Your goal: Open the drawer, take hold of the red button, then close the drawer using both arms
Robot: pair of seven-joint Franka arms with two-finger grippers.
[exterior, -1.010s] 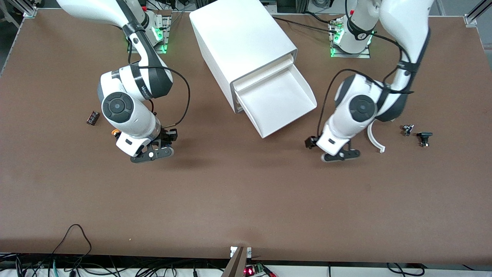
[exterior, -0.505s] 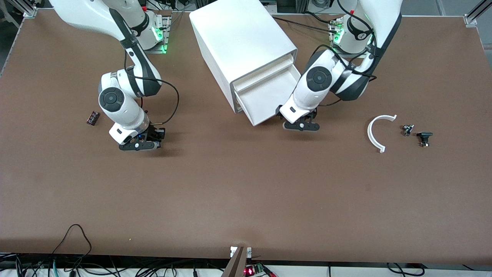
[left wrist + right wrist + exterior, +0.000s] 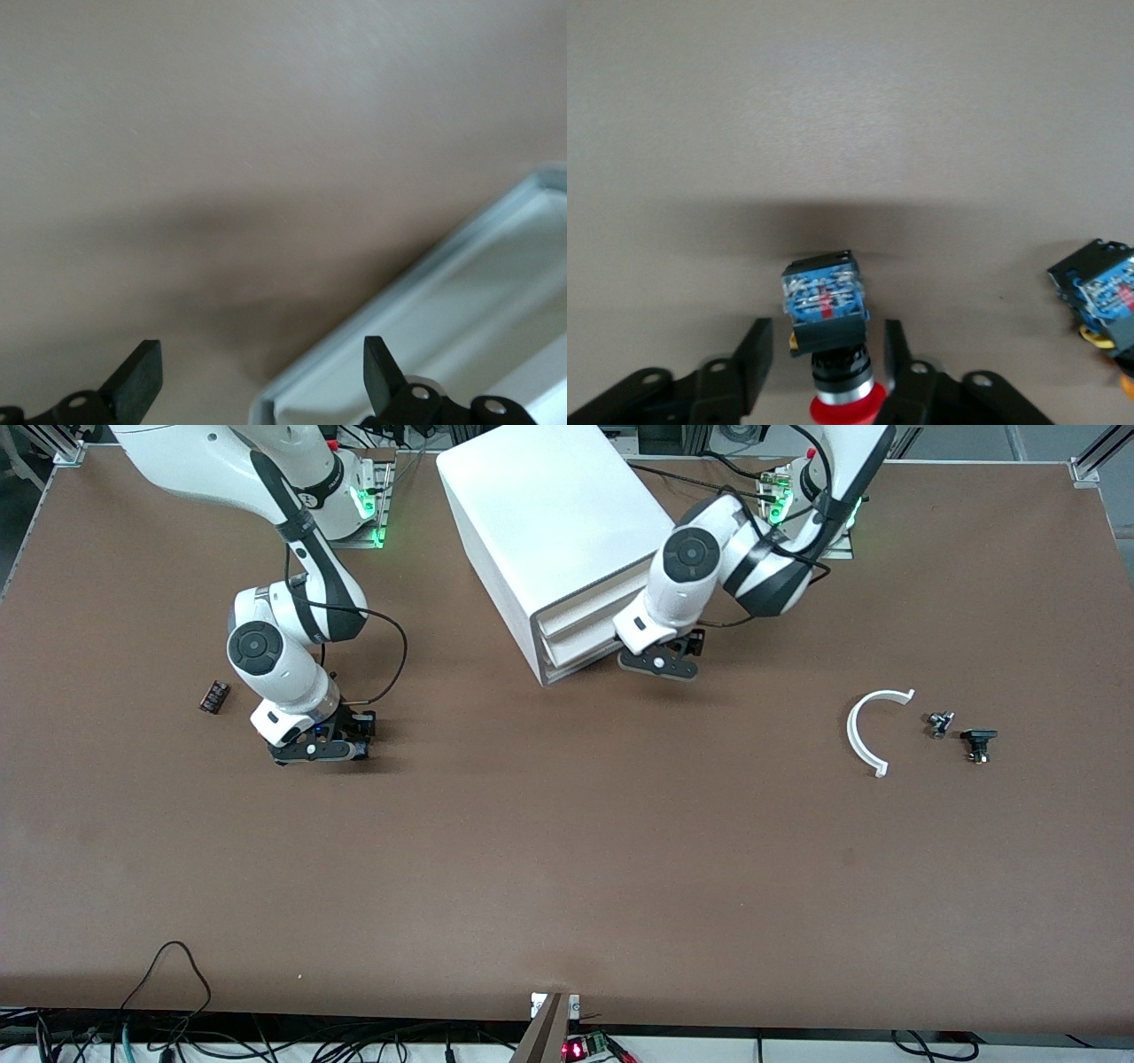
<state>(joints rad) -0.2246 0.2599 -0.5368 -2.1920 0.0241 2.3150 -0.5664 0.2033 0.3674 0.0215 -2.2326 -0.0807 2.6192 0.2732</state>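
Red-capped button lies on table; white drawer (nearly shut).

High front camera facing both arm bases over the whole table, left wrist camera close above drawer corner and tabletop, right wrist camera close above button, tabletop common to all.

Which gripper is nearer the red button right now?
Right. The right gripper straddles the button on the table; the left gripper is at the drawer.
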